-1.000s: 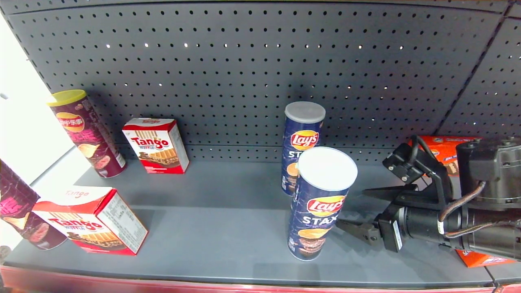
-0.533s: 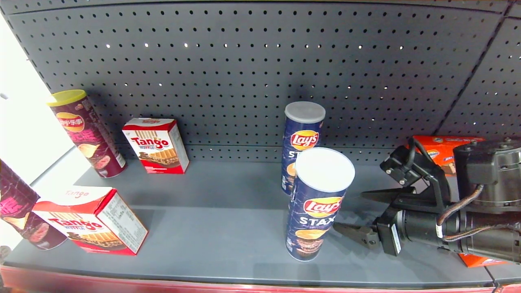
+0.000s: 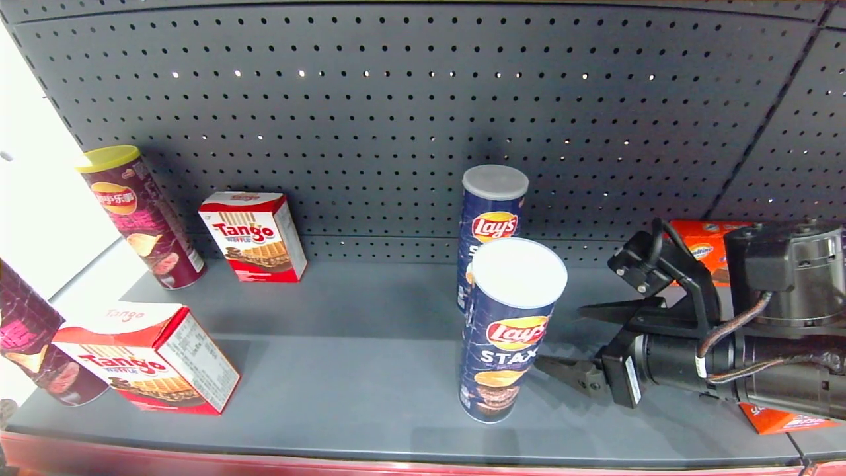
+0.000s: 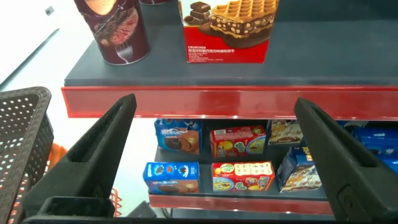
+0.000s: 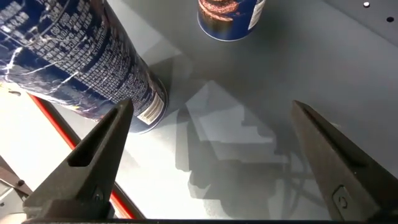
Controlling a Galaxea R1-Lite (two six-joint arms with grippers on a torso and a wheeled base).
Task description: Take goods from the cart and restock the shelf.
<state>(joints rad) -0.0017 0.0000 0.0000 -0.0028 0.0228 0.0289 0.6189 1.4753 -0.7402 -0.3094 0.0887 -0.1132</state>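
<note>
The front blue chip canister [image 3: 505, 337] at lower centre looks light, smooth and tippy, best pinched mid-body by the right gripper [image 3: 559, 336], whose jaws stand apart just beside it.

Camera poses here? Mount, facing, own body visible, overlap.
Head view: on the head, facing forward and down at the grey shelf; right gripper open beside the front blue chip can.
Left wrist view: on the left wrist, facing the shelf's red front edge and lower shelves; left gripper open.
Right wrist view: on the right wrist, facing along its open fingers onto the shelf top.
Shared: head and right wrist views both show that can and the rear blue chip can.
</note>
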